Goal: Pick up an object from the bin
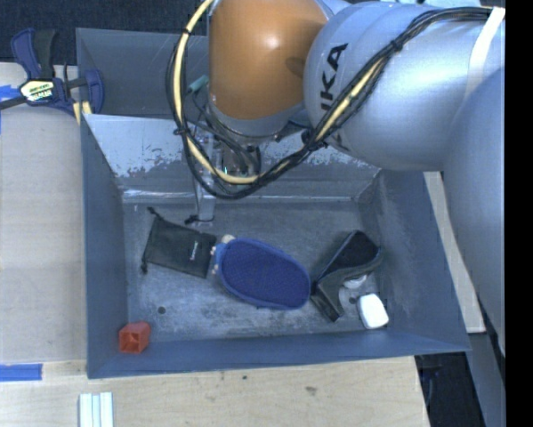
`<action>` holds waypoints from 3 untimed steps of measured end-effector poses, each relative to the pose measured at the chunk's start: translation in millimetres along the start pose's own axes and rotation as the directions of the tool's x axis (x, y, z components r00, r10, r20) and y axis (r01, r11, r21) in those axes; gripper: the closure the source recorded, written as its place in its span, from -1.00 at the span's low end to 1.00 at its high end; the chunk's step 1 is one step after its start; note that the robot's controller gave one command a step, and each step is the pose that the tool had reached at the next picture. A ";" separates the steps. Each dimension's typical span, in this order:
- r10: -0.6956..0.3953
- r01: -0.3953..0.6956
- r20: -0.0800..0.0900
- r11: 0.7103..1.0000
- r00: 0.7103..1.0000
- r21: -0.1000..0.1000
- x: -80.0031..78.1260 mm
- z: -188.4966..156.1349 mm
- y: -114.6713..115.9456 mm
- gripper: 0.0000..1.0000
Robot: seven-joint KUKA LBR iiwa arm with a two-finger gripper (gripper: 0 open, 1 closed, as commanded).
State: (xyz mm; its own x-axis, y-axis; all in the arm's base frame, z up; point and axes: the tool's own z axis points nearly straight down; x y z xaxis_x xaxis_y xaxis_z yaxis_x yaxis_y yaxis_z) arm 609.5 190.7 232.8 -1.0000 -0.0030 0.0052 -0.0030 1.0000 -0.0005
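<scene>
Black flat rectangular case (177, 247) lies at 7 o'clock, just beside our gripper (204, 208), long axis seemingly 9–3. Whether the gripper is released or clenched, we can't tell.

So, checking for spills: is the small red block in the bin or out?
In. The red block lies inside the bin, at the bottom of its lower-left corner.

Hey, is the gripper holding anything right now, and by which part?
It cannot be told. The gripper is down at the upper edge of the black flat case, beside the blue oval pad; whether it grips the case is hidden.
</scene>
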 end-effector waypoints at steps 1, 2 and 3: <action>-0.027 0.027 0.000 1.000 1.000 0.003 7.1 101.4 -60.2 -1.00; 0.072 -0.072 0.001 0.997 0.997 0.000 59.5 166.2 -30.7 -1.00; 0.075 -0.075 0.010 0.997 0.997 -0.003 55.5 162.0 -31.6 1.00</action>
State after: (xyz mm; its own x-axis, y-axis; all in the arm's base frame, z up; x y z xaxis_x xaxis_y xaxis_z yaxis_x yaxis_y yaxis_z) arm 553.2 158.8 71.1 -0.9974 0.0724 -0.0049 0.0724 0.9974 0.0020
